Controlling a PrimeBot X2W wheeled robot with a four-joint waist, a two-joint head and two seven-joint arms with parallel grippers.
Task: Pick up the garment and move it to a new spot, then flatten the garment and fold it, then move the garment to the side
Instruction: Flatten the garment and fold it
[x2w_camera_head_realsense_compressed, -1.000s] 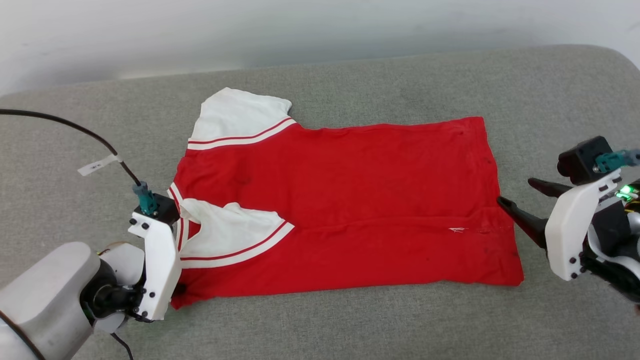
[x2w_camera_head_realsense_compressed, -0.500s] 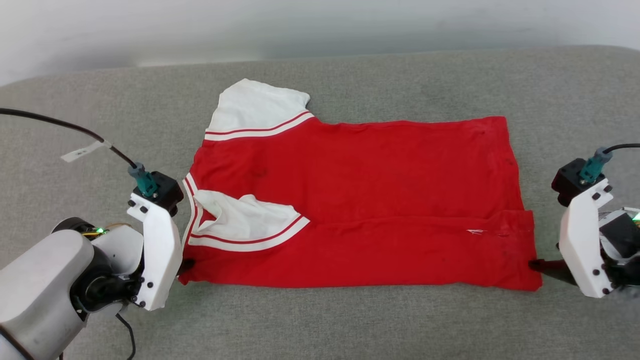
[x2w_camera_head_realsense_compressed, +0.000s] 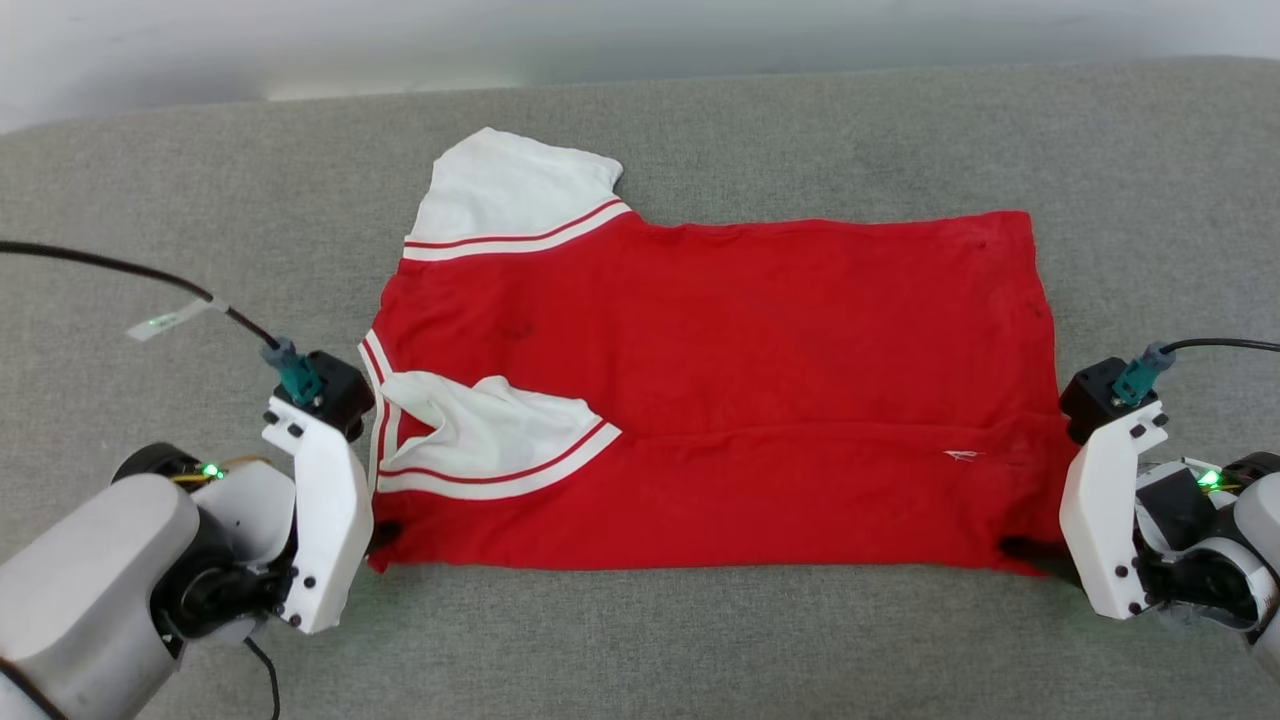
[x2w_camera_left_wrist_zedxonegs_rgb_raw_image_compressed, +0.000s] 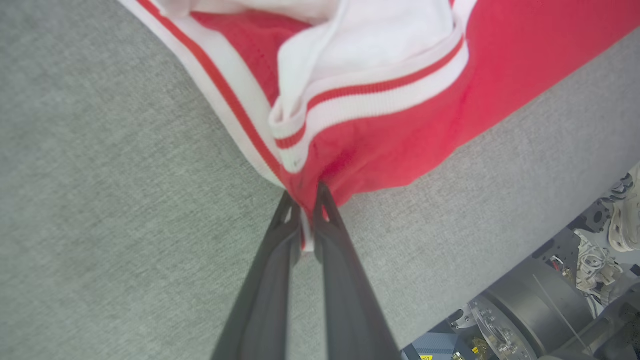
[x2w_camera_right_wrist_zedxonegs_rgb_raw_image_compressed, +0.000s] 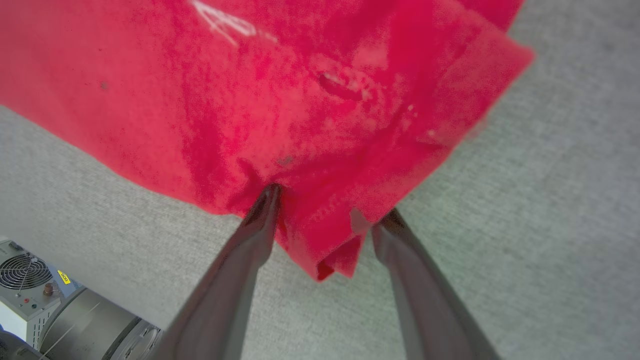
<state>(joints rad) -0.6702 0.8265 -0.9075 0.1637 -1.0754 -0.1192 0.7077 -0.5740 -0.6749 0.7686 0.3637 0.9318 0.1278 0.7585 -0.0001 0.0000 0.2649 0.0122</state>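
The garment (x2w_camera_head_realsense_compressed: 720, 380) lies spread on the grey cushion (x2w_camera_head_realsense_compressed: 690, 640), stretched between the two sets of jaws. The left jaws are clenched on its collar-end corner. The right jaws stand wide apart, straddling the hem corner without pinching it. If they close this shallow, the corner may slip out, or only one layer may be caught, skewing the fold.

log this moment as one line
garment: flat on grey cushion, one sleeve folded in | left gripper: shut on collar-end corner | right gripper: open, astride hem corner
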